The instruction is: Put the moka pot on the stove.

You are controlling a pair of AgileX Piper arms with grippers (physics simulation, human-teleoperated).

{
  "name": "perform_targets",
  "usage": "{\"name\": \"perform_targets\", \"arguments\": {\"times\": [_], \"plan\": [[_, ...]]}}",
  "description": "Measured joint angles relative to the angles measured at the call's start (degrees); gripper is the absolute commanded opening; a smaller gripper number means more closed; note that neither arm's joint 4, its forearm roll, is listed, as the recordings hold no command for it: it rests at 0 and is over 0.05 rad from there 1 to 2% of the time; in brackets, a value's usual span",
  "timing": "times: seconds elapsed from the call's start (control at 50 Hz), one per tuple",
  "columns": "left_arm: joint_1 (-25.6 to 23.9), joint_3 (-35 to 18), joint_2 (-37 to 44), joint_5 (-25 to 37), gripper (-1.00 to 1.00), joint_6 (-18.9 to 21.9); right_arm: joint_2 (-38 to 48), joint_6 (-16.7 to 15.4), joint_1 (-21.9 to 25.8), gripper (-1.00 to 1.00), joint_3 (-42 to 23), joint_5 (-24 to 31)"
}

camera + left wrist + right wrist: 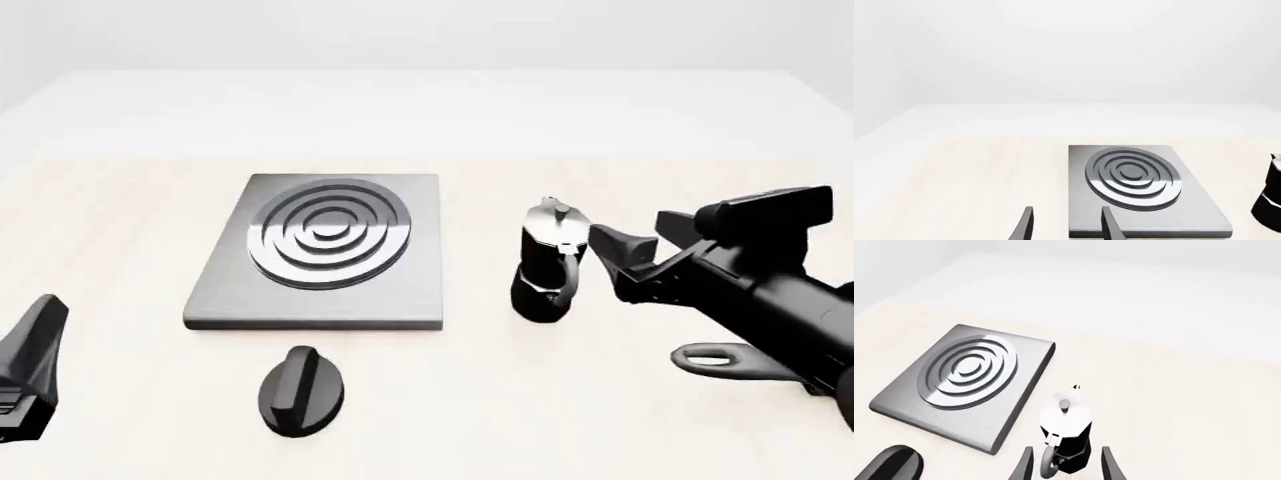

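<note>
Centrally in the front view, the moka pot [547, 262] stands right of the stove [318, 255]; the right gripper [1066, 466] is still to the right of it, with its fingers spread, not clamped.

**Moka pot upright on the table, off the stove**

The moka pot [547, 265] stands upright on the pale table, just beside the stove [320, 255] at its 3 o'clock in the front view, with a narrow strip of bare tabletop between them. It is small, black and faceted, pinched at the waist, with a shiny silver lid and a small knob on top. Its curved handle faces the near-right side, roughly 4 o'clock. The stove is a flat, square, dark-grey slab lying level, much wider than the pot. Shiny concentric rings form its burner, set toward the slab's far half. Nothing rests on the burner.
</note>
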Motion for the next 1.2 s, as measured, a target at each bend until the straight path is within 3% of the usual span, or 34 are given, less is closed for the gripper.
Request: {"name": "perform_targets", "arguments": {"times": [0.72,1.2], "plan": [[0.0,0.0,0.0,0.0,1.00,0.0,15.3,3.5,3.5,1.00,4.1,-15.4],[0.0,0.0,0.0,0.0,1.00,0.0,22.6,5.2,4.4,1.00,4.3,-22.1]]}}
